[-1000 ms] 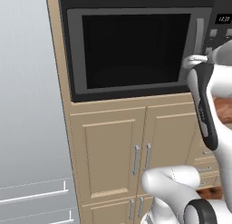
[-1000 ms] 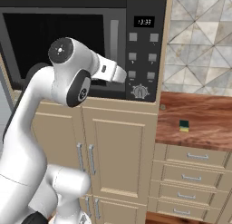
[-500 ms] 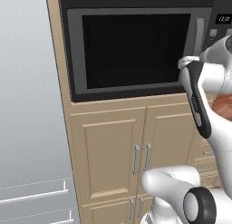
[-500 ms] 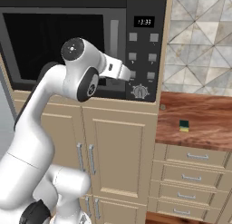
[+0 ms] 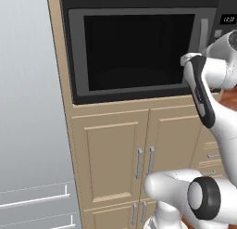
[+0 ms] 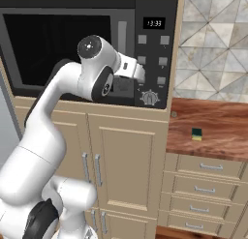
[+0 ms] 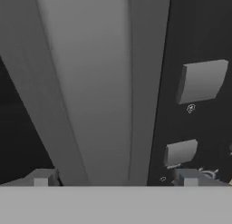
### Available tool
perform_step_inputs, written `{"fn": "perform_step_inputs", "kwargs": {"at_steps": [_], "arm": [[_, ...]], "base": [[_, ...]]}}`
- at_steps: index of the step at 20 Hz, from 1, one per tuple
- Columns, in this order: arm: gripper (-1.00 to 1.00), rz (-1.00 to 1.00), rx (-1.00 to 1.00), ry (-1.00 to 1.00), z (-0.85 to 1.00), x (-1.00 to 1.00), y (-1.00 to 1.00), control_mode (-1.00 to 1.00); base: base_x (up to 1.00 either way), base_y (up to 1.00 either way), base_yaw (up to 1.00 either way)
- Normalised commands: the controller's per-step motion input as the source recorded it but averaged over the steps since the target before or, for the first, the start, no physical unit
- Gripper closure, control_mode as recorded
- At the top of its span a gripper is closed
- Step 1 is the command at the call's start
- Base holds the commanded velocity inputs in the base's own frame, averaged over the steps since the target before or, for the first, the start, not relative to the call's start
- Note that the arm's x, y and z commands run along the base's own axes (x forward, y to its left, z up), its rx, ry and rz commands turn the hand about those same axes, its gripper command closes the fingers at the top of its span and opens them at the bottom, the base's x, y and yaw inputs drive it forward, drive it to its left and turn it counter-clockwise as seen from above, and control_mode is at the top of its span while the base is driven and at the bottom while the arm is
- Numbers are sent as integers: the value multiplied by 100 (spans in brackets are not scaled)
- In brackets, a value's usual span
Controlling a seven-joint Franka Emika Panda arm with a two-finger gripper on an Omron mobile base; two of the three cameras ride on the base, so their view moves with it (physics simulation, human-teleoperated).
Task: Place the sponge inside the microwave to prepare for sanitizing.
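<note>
The microwave (image 5: 139, 52) is a black built-in oven with its dark glass door shut, and it is also seen at the upper left (image 6: 58, 39). Its grey vertical door handle (image 7: 90, 82) rises right in front of my hand. My gripper (image 7: 115, 178) is open, one tip on each side of the handle, with nothing held. In the right base view my hand (image 6: 125, 83) sits against the door's right edge, beside the control panel (image 6: 155, 54). The sponge (image 6: 196, 134), a small yellow-and-green block, lies on the wooden counter (image 6: 218, 131) to the right, well away from the gripper.
Beige cabinet doors (image 5: 115, 158) with metal pulls stand below the microwave. A tall grey fridge panel (image 5: 28, 107) fills the left. Drawers (image 6: 203, 180) sit under the counter, with a tiled wall (image 6: 213, 39) behind it. Panel buttons (image 7: 201, 80) show close to the right fingertip.
The arm has swung up and to the right, bringing the hand closer to the microwave's door handle. The sponge and the door have not moved.
</note>
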Motion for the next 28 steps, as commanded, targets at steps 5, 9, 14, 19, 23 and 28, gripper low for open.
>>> {"fn": "perform_step_inputs", "kwargs": {"at_steps": [5, 9, 14, 19, 23, 28], "arm": [[-100, 2, 0, 0, 0, 36, -10, -100], [-100, 2, 0, -5, -4, 28, -2, -100], [100, 2, 0, -9, -4, 16, 0, -100], [100, 0, 0, 0, 0, 1, 0, -100], [100, 0, 0, 0, -2, 0, 0, -100], [100, -1, 0, 0, 0, -36, 10, -100]], "base": [[0, 0, 0], [0, 0, 0], [0, 0, 0], [0, 0, 0], [0, 0, 0], [0, 0, 0]]}}
